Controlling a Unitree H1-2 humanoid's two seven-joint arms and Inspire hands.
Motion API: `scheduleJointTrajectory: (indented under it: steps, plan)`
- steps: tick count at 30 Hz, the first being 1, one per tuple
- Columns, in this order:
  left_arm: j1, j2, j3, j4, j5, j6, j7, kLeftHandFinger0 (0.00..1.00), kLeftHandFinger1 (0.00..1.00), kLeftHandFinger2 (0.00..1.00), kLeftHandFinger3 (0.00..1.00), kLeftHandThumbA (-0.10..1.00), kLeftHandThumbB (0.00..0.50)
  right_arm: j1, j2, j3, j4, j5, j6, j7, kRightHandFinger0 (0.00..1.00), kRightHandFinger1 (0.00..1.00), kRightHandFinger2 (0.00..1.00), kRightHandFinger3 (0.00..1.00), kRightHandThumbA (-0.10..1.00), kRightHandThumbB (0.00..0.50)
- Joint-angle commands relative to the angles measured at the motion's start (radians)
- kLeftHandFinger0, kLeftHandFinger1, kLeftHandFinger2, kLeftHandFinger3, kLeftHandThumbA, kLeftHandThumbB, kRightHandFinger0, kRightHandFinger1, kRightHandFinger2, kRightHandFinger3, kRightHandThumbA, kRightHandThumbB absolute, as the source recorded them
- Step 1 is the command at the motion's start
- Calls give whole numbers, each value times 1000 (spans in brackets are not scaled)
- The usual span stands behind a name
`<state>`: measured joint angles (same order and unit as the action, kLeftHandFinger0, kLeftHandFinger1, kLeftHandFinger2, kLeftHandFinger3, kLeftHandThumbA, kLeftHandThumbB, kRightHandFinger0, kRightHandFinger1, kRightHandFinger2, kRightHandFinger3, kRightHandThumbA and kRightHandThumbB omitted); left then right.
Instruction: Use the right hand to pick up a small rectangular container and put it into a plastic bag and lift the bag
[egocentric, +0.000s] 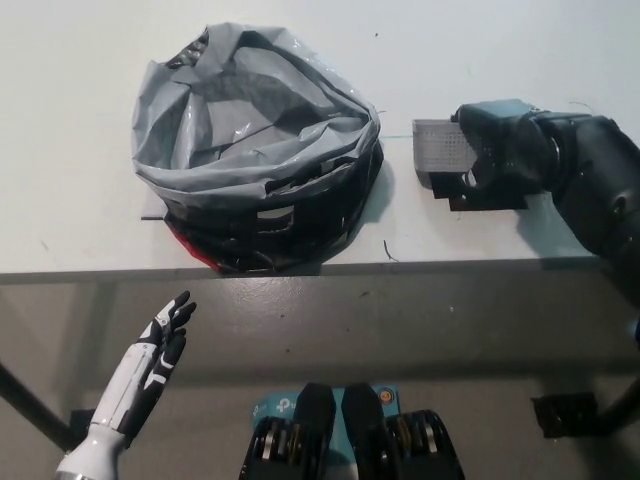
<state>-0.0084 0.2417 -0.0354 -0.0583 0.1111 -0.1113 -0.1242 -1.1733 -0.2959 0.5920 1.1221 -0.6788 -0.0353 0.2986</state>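
Note:
A small grey mesh rectangular container (439, 148) is held on the white table (70, 200), a black mat lying beneath it. My black right hand (497, 145) is shut on it from the right, covering most of it. To its left stands the grey plastic bag (250, 120), open at the top and draped over a dark basket (280, 225). The container sits just right of the bag's rim, apart from it. My white left hand (160, 340) rests open at the lower left, below the table's front edge.
The table's front edge (320, 268) runs across the middle of the picture, with grey floor below it. A red patch (182, 240) shows under the basket's left side. A dark table leg (30, 410) slants at the lower left.

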Motion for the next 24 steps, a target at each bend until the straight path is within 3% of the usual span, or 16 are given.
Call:
scheduleJointTrajectory:
  steps: [1, 2, 3, 6, 8, 12, 16, 24]
  plan:
    - [-9, 20, 11, -31, -3, -15, -5, 1000, 1000, 1000, 1000, 1000, 204, -23, -37, -29, 15, -11, -125, -267, 141, 629, 1000, 971, -100, 178]
    - [-7, 20, 11, -32, -1, -14, -4, 1000, 1000, 1000, 1000, 1000, 204, -23, -37, -28, 15, -16, -129, -289, 131, 620, 993, 974, -100, 177]
    - [-5, 21, 12, -32, 1, -15, -3, 1000, 1000, 1000, 1000, 1000, 203, -24, -40, -30, 5, -25, -140, -334, 114, 607, 980, 978, -100, 140]
    - [-3, 23, 13, -33, -2, -16, -5, 1000, 1000, 1000, 1000, 1000, 192, -22, -55, -63, -36, -9, -209, -431, 103, 578, 941, 902, -100, 138]
    - [3, 23, 14, -34, -6, -16, -6, 1000, 1000, 1000, 1000, 1000, 178, -21, -61, -88, -77, 2, -218, -461, 99, 570, 963, 921, -100, 127]
    - [8, 23, 14, -34, -6, -20, -5, 1000, 1000, 1000, 1000, 1000, 137, -24, -68, -181, -182, 50, -252, -528, 1, 478, 914, 924, -100, 127]
    - [5, 22, 16, -27, -7, -24, -3, 1000, 1000, 1000, 1000, 1000, 134, -33, -69, -254, -246, 87, -257, -528, 0, 467, 868, 1000, -100, 130]
    - [-1, 21, 19, -27, -8, -22, -2, 1000, 1000, 1000, 1000, 1000, 127, -29, -65, -394, -429, 131, -186, -456, 0, 498, 880, 1000, -100, 132]
